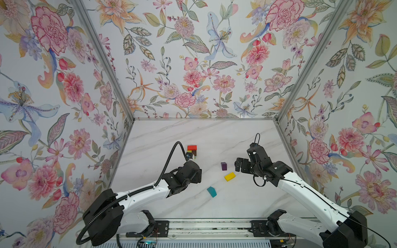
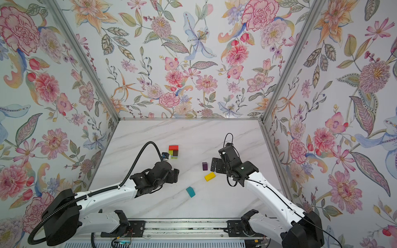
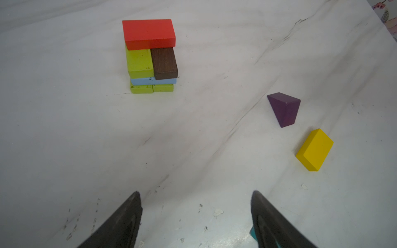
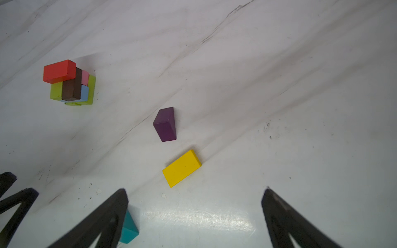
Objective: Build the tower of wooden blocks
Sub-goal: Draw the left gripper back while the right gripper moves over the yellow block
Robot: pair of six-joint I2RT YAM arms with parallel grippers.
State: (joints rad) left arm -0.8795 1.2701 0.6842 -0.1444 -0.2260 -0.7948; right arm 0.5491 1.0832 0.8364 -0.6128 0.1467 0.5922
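Note:
The tower (image 1: 191, 151) (image 2: 173, 151) stands on the table toward the back left. A red block (image 3: 148, 33) lies on its top layer, over a lime green and a brown block, then a light blue and a pink one (image 4: 85, 77), with lime green at the base. Loose on the table lie a purple block (image 1: 223, 166) (image 4: 165, 124), a yellow block (image 1: 229, 176) (image 4: 181, 168) and a teal block (image 1: 211, 191) (image 4: 129, 229). My left gripper (image 3: 196, 193) (image 1: 198, 175) hangs open and empty in front of the tower. My right gripper (image 4: 195, 190) (image 1: 239, 165) is open beside the purple and yellow blocks, holding nothing.
Flowered walls (image 1: 64, 107) close the marble table (image 1: 214, 133) on three sides, with metal posts at the back corners. A rail (image 1: 208, 225) carrying the arm bases runs along the front edge. The left gripper's fingers (image 4: 19, 197) show at the edge of the right wrist view.

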